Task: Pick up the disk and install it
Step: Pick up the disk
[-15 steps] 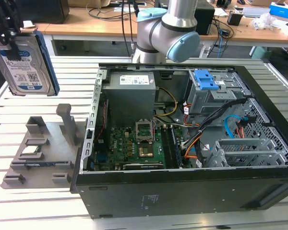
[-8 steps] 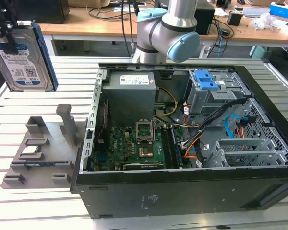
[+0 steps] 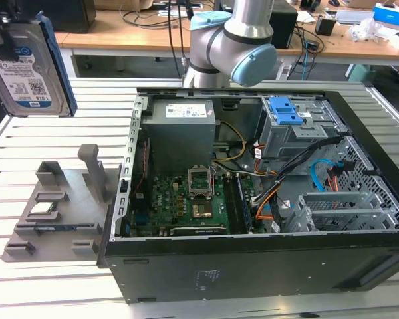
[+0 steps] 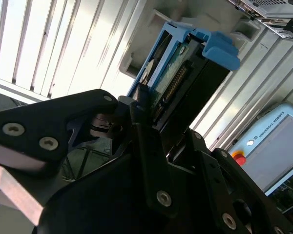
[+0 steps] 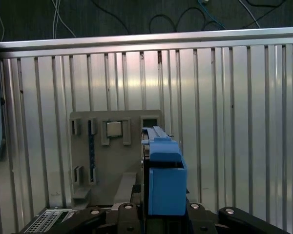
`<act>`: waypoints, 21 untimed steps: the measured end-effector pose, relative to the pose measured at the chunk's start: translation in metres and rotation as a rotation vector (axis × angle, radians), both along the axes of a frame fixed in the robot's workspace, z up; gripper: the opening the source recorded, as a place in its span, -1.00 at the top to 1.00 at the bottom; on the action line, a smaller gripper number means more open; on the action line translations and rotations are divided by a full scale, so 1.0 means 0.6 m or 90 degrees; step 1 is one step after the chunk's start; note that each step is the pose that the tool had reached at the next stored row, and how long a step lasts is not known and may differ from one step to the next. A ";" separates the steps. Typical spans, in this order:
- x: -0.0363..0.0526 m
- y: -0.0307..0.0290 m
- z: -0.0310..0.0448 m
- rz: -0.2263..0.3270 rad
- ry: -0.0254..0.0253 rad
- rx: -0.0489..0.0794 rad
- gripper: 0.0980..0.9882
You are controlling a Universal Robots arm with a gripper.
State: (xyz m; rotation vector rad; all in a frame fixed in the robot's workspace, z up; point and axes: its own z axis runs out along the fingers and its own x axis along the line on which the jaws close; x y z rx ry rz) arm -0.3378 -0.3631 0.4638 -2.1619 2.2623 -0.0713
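- Hand closed on the disk, clamping its flat faces. The blue rails stay free, probably so they can slide into a bay.
- Disk hangs upright, lifted clear of the slatted counter, over the grey fixture tray.
- Open computer case lies well apart, toward the exterior view's right, with its side wall between.
- Open air around the disk. Cables crowd the case interior.
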 end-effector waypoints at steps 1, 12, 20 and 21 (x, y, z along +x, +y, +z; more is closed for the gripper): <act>0.000 0.0000 0.003 0.000 0.0000 0.000 0.42; 0.000 0.0003 0.061 0.000 0.0000 0.000 0.42; 0.009 0.0003 0.067 0.000 0.0000 0.000 0.42; 0.012 0.0003 0.067 0.000 0.0000 0.000 0.42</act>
